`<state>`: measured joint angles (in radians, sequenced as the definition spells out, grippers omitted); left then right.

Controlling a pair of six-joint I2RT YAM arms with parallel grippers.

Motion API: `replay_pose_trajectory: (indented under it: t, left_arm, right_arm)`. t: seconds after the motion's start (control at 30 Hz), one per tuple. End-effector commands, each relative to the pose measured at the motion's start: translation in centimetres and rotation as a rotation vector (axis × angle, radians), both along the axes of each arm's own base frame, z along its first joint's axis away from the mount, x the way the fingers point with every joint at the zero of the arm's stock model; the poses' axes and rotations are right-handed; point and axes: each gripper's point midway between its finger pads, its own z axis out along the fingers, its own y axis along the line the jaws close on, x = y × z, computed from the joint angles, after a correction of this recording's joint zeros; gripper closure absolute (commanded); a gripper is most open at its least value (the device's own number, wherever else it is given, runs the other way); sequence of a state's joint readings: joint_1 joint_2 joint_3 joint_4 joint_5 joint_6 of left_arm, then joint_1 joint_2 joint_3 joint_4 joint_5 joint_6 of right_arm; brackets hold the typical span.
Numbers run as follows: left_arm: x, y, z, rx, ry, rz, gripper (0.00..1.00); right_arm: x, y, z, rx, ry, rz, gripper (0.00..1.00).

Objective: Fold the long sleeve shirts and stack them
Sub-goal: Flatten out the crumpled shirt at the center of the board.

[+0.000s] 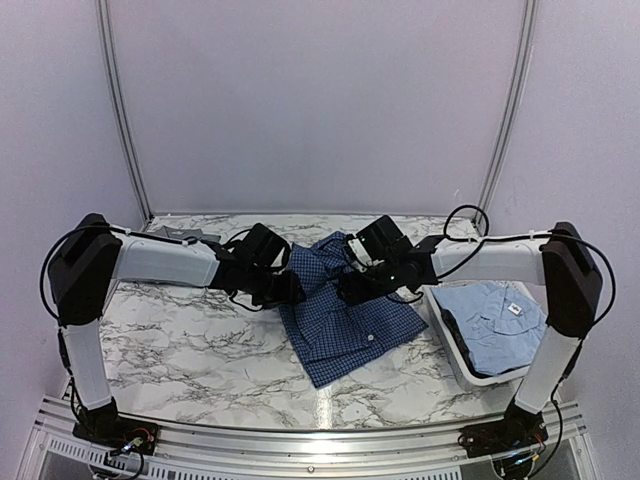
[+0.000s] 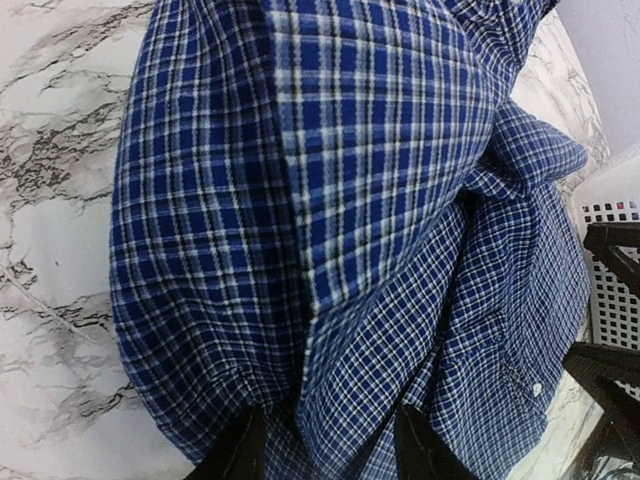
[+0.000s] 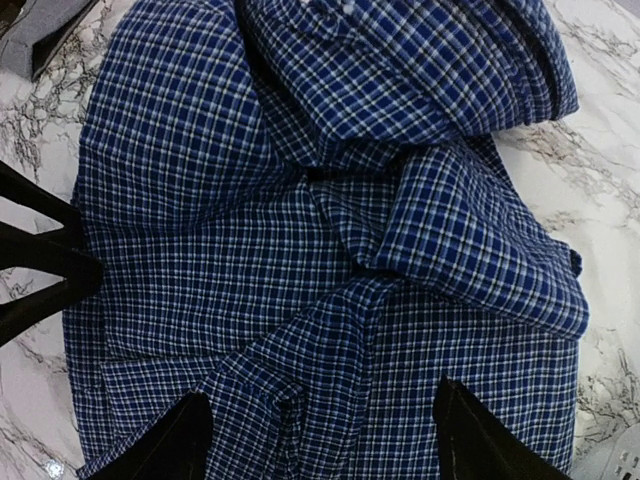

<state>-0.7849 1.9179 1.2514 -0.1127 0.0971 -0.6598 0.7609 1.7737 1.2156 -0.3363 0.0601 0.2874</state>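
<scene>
left jaws closing on checked shirt (image 1: 345,322) | right jaws released | basket (image 1: 470,372): light blue shirt (image 1: 495,318)

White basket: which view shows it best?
Top external: most of the white basket shows, a light blue shirt inside. Left wrist catches only a strip of perforated wall; right wrist, at most a sliver.
</scene>
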Motion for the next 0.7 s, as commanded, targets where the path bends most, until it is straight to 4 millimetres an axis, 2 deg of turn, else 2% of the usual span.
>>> replay_pose_trajectory:
  t: [0.0, 0.07, 0.17, 0.3, 0.37, 0.47, 0.67]
  left_arm:
    - [0.5, -1.7, -0.2, -0.029, -0.01, -0.007, 0.57]
    - [0.5, -1.9, -0.5, -0.029, -0.007, -0.006, 0.64]
    - [0.8, -2.0, -0.1, -0.038, -0.017, 0.003, 0.8]
    - [1.4, -1.6, 2.3, -0.046, -0.083, 0.014, 0.99]
    - [1.6, -1.3, 4.4, -0.061, -0.126, 0.021, 1.0]
    - [1.8, -0.6, 6.3, -0.068, -0.163, 0.03, 1.0]
    - [1.8, 0.0, 7.8, -0.079, -0.176, 0.03, 1.0]
  right_arm:
    - [-0.5, -0.1, 1.1, -0.008, -0.041, -0.013, 0.29]
    - [-0.8, 0.0, 0.7, -0.015, -0.032, -0.008, 0.29]
    - [-1.4, 0.1, 0.0, -0.031, -0.017, 0.004, 0.3]
    - [-1.6, -0.6, -1.1, -0.05, -0.004, -0.023, 0.3]
    - [-1.0, -1.2, -1.3, -0.05, -0.003, -0.062, 0.3]
    - [0.6, -1.8, -1.4, 0.0, 0.005, -0.127, 0.3]
    - [2.7, 0.2, -1.7, 0.102, 0.031, -0.125, 0.31]
